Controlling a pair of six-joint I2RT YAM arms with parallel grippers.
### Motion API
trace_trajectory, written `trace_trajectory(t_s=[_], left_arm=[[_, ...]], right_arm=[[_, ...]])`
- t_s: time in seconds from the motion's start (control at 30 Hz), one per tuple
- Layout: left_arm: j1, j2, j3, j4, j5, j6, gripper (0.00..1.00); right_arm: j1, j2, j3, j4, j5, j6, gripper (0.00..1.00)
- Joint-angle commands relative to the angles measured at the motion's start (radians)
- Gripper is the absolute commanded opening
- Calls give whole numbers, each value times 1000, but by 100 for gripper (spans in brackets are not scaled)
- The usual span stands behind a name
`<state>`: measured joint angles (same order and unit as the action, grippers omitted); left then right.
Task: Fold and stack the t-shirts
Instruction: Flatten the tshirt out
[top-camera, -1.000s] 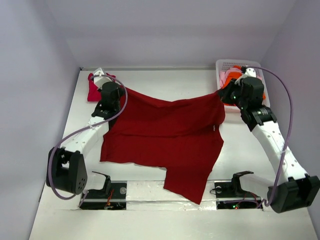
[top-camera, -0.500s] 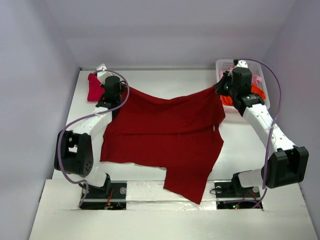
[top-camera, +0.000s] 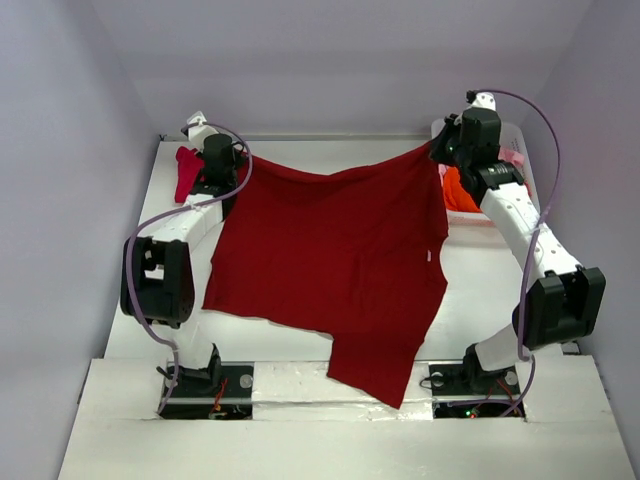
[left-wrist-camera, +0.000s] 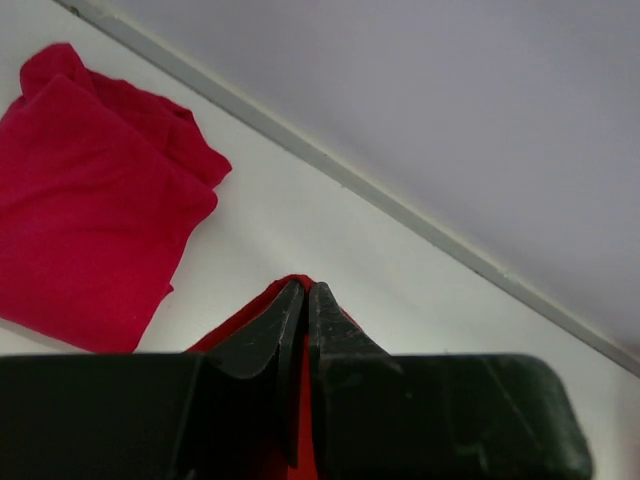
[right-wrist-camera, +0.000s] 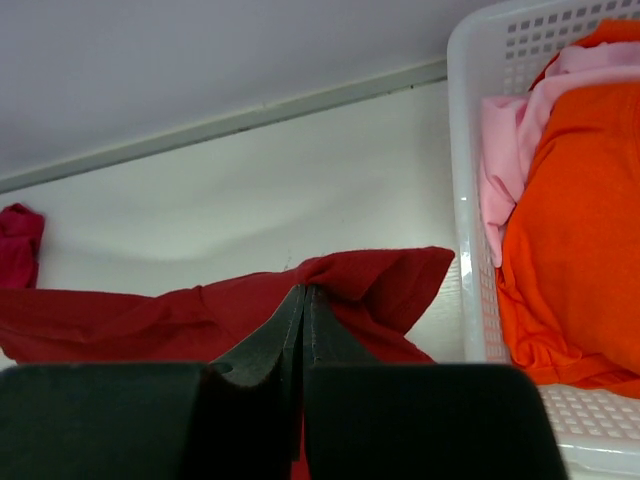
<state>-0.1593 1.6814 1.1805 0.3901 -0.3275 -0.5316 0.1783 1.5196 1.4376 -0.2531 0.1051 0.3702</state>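
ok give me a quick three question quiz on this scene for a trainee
1. What are the left fingers and right fingers both shut on?
2. True or false: the white basket holds no clothes.
3. Where does the folded crimson shirt lie? A) in the basket B) on the table near its far left corner C) on the floor
Key: 1. The dark red shirt, at the two ends of its far edge. 2. False: an orange shirt and a pale pink shirt lie in it. 3. B.

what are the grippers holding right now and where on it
Both hold the dark red t-shirt: the left gripper pinches its far left corner, the right gripper its far right corner.
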Motion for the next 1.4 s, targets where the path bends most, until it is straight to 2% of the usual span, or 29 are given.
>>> trace_trajectory(t_s=[0.0, 0.37, 0.7, 1.37], left_arm=[[15, 1, 12, 75, 27, 1, 0], [15, 0, -41, 102, 25, 15, 0], [15, -46, -142, 142, 30, 19, 0], [15, -98, -225, 164, 22, 27, 0]], right_arm=[[4, 13, 34, 71, 19, -16, 0], [4, 14, -46, 106, 4, -11, 0], [4, -81, -154, 95, 8, -16, 0], [23, -229, -358, 68, -36, -7, 0]])
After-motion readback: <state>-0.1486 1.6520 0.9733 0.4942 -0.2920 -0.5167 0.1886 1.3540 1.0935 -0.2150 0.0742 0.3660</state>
